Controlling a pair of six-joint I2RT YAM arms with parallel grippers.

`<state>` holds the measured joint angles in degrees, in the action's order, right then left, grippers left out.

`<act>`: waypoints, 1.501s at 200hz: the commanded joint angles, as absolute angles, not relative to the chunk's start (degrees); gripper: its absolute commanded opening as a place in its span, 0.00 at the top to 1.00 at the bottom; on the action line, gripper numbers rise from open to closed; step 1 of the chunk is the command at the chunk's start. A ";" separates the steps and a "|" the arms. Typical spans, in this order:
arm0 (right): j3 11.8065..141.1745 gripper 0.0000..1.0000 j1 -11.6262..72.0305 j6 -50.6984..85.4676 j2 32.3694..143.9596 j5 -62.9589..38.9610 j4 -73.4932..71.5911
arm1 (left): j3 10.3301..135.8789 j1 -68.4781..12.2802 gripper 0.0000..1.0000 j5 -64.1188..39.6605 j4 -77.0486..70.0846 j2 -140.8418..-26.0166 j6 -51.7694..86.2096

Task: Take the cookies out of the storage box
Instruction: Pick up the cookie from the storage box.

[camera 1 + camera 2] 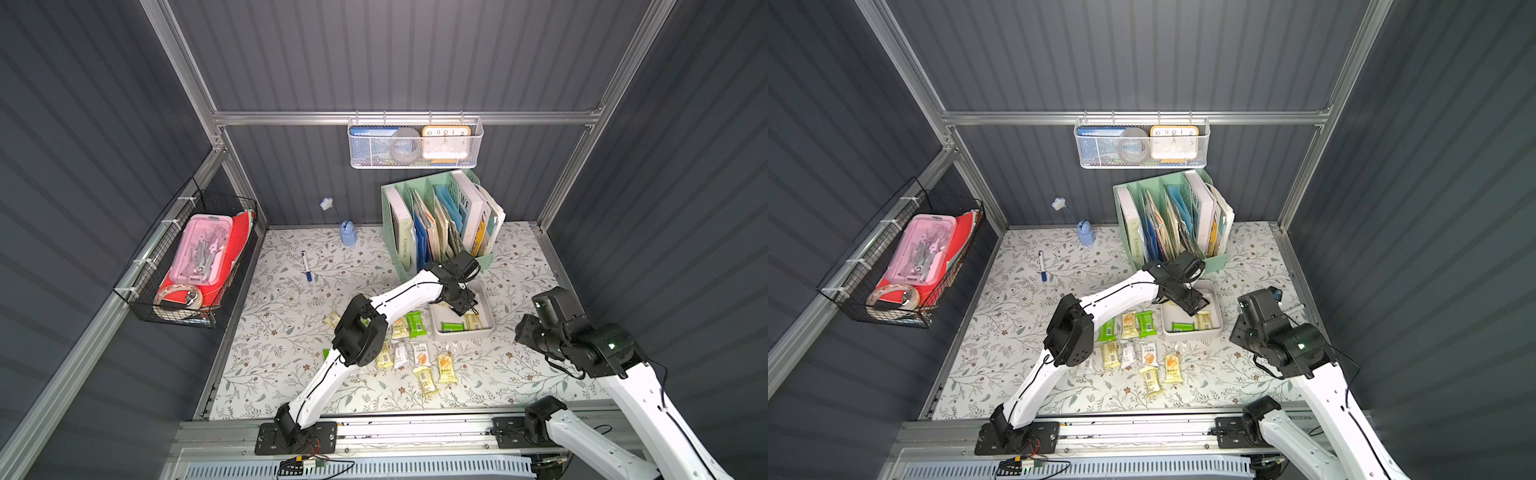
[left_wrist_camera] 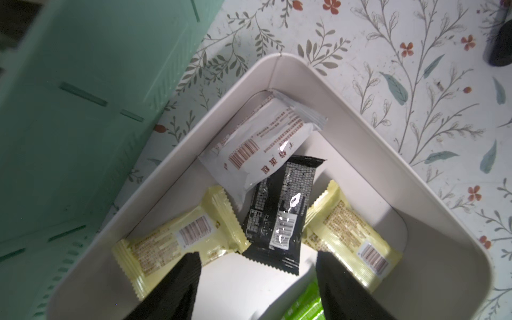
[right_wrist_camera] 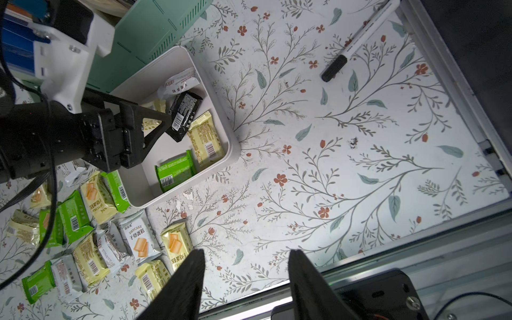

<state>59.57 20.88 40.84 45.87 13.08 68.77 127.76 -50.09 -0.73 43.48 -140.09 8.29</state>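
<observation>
**Left gripper (image 2: 257, 293) inside the storage box (image 3: 220, 113), jaws apart and empty.** The black packet (image 2: 279, 216) lies straight ahead of it, with its near end between the two fingers (image 2: 177, 282). Its long axis runs along the line of reach, so the jaws would probably close across its narrow width.

A white packet (image 2: 257, 146) overlaps the far end of the black one. A pale yellow packet (image 2: 177, 241) touches it on one side and a second yellow packet (image 2: 352, 235) on the other. A green packet (image 3: 174, 170) lies in the near part of the box, which makes five packets inside.

The other cookies (image 1: 419, 357) lie spread on the floral tablecloth (image 1: 291, 332), to the left of the box and nearer. The mint-green file organiser (image 2: 83, 124) stands just beyond the box's far wall and crowds that side.

The right gripper (image 3: 246, 277), open and holding nothing, hangs over bare cloth to the right of the box. The left arm is therefore judged the nearer one for the pick. The likely hazard is that a flanking packet is caught along with the black one.
</observation>
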 commanded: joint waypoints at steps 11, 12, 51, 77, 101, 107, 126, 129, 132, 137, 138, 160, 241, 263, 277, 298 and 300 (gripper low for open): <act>60.60 0.46 20.73 39.81 44.83 14.04 70.83 | 129.97 -50.19 0.27 -2.90 42.00 -141.76 6.45; 60.62 0.46 20.74 39.81 44.78 14.05 70.83 | 130.02 -50.19 0.28 -2.99 41.96 -141.81 6.52; 59.68 0.46 20.74 39.99 44.58 13.02 70.08 | 133.48 -50.18 0.28 -4.16 40.88 -145.74 8.57; 59.66 0.46 20.74 40.01 44.64 12.68 69.55 | 133.76 -50.15 0.27 -4.31 40.10 -147.03 8.70; 59.93 0.46 20.74 39.77 44.74 12.66 69.42 | 134.42 -50.19 0.28 -4.09 39.91 -148.34 8.67; 59.94 0.46 20.72 39.73 44.81 12.66 69.35 | 134.38 -50.22 0.28 -3.94 39.80 -148.57 8.81; 59.77 0.46 20.70 39.95 44.84 12.44 69.24 | 134.09 -50.19 0.28 -4.13 38.58 -149.06 9.46; 59.70 0.46 20.74 39.93 44.83 12.32 69.16 | 134.07 -50.19 0.28 -4.13 38.39 -149.17 9.61; 59.68 0.46 20.74 39.97 44.84 12.32 69.16 | 134.15 -50.19 0.28 -4.05 38.26 -149.27 9.78; 59.56 0.46 20.74 40.06 44.85 12.27 69.09 | 134.31 -50.19 0.28 -4.11 38.08 -149.48 10.06; 59.57 0.46 20.74 40.07 44.84 12.20 69.09 | 134.35 -50.19 0.28 -4.12 38.03 -149.53 10.08; 59.17 0.46 20.74 40.34 44.81 11.79 68.97 | 134.66 -50.20 0.28 -4.13 37.29 -150.51 10.45; 58.80 0.46 20.74 40.78 44.78 11.58 68.69 | 132.76 -50.20 0.40 -4.51 37.04 -151.79 11.67; 58.79 0.46 20.74 40.67 44.92 11.61 68.44 | 132.29 -50.19 0.43 -3.89 37.32 -151.72 11.95; 58.80 0.46 20.74 40.62 44.91 11.67 68.38 | 131.54 -50.19 0.45 -3.50 37.28 -151.35 12.08; 58.80 0.46 20.74 40.52 45.00 11.67 68.29 | 130.83 -50.19 0.48 -2.83 36.83 -150.76 12.29; 58.80 0.46 20.74 40.52 45.00 11.62 68.29 | 130.75 -50.21 0.48 -2.75 36.76 -150.74 12.32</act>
